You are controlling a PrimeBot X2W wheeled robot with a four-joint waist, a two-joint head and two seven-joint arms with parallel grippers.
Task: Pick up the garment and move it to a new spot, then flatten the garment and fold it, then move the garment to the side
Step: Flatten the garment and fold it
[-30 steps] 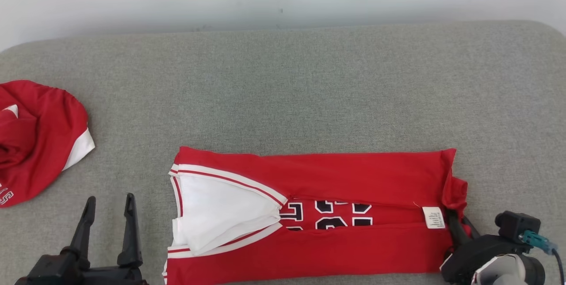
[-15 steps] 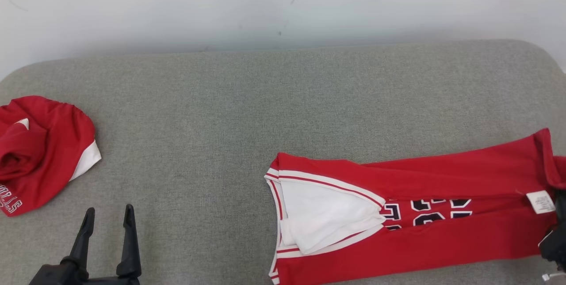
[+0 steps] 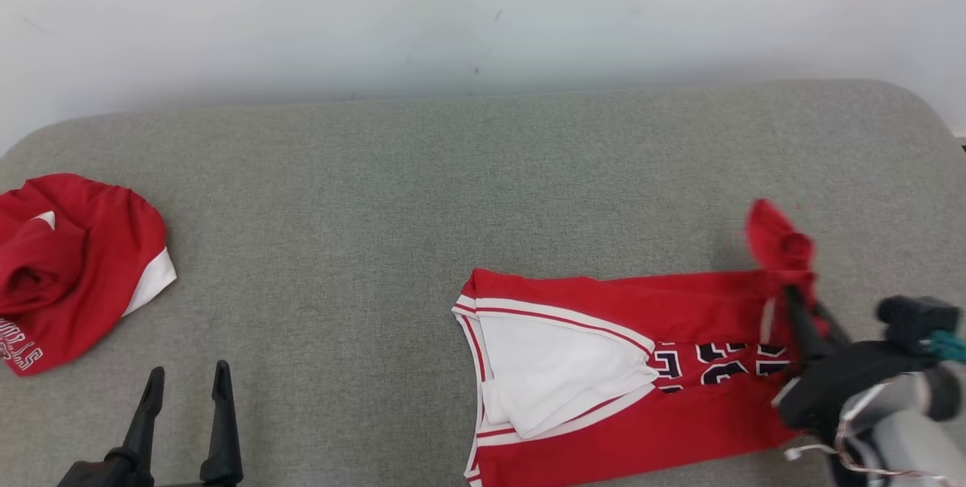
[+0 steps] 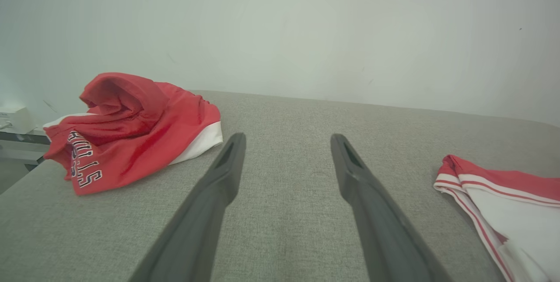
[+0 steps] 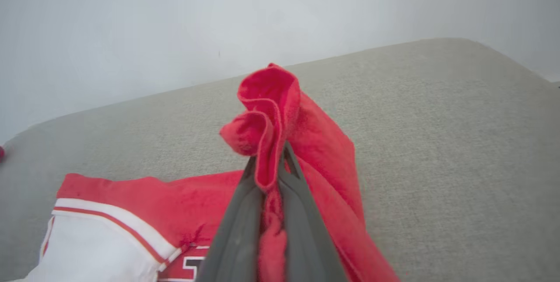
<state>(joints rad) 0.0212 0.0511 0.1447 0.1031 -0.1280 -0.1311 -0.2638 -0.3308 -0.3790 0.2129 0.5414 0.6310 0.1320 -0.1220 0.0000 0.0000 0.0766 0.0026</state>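
My right pincer (image 3: 792, 295) is shut tight on the jersey (image 3: 641, 306): its 2 fingers (image 5: 236, 238) press together with a bunched red end pinched between them, and a curl of cloth stands up past the tips. That end is raised off the grey pad (image 3: 377, 185), near its right edge, while the rest of the jersey lies flat on the pad's near right part, stretching leftward from my grip. Its 2 long sides are folded in toward the middle, leaving a strip of dark, white-edged numerals that I cannot read. The white panel (image 3: 558, 366) with red-and-white trim is at the end away from my grip, toward the pad's middle. My left pincer (image 3: 189, 372) stands wide and empty at the near left, above bare pad. Beyond it, at the pad's left edge, a 2nd red garment (image 3: 83, 260) lies crumpled, with a white band and white lettering, well apart from the jersey. A pale wall (image 3: 453, 4) rises behind the pad.
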